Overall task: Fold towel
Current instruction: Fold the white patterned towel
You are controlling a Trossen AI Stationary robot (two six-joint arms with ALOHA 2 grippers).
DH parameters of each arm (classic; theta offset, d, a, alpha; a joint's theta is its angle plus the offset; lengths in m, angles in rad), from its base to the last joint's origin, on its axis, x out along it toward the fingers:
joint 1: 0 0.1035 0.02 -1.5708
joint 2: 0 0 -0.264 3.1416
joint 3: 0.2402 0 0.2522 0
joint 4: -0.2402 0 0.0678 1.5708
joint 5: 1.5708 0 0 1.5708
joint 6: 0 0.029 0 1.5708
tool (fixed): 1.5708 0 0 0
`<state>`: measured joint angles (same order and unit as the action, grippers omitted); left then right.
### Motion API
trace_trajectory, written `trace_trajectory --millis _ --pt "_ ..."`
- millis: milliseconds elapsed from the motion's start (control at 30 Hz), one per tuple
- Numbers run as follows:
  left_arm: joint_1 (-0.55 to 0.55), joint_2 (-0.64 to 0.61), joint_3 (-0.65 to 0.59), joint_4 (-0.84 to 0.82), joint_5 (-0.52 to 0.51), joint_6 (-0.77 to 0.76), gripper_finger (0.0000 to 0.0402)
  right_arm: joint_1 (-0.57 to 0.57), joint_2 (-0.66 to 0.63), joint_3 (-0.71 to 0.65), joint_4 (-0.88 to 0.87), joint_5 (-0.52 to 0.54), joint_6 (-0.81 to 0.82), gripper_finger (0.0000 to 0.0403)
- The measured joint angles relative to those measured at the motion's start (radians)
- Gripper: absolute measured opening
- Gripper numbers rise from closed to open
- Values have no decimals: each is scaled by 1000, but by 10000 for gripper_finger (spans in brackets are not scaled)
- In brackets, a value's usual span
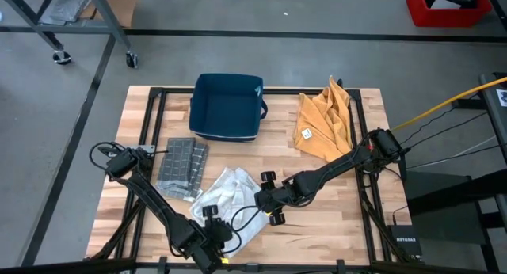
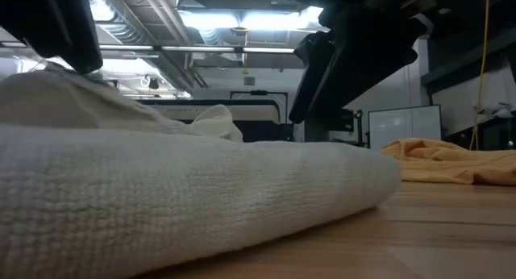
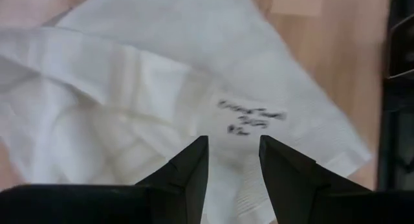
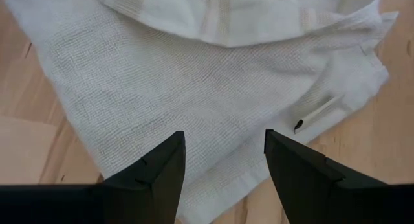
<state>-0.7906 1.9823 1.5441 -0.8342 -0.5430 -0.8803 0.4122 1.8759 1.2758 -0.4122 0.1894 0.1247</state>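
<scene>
The white towel [image 1: 226, 196] lies rumpled at the front of the desk [image 1: 333, 218]. Both hands hover over it, spread and holding nothing: the left hand [image 3: 233, 160] over its near edge, the right hand [image 4: 223, 156] over its right side, apparently lining up corner grasps.

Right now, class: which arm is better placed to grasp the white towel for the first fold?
Roughly equal. Left gripper hovers open over the white towel's near edge; right gripper hovers open over its right edge.
</scene>
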Motion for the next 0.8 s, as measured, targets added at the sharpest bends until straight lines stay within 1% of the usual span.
trace_trajectory --millis 200,600,733,800 --pt "-2 0 12 -55 0 40 129 0 0 0 3 0 1 214" --pt "-2 0 12 -54 28 46 129 0 0 0 30 0 0 214" --pt "-2 0 12 -36 82 44 129 0 0 0 51 0 0 214" --pt "-2 0 12 -41 85 44 129 0 0 0 62 0 0 214"
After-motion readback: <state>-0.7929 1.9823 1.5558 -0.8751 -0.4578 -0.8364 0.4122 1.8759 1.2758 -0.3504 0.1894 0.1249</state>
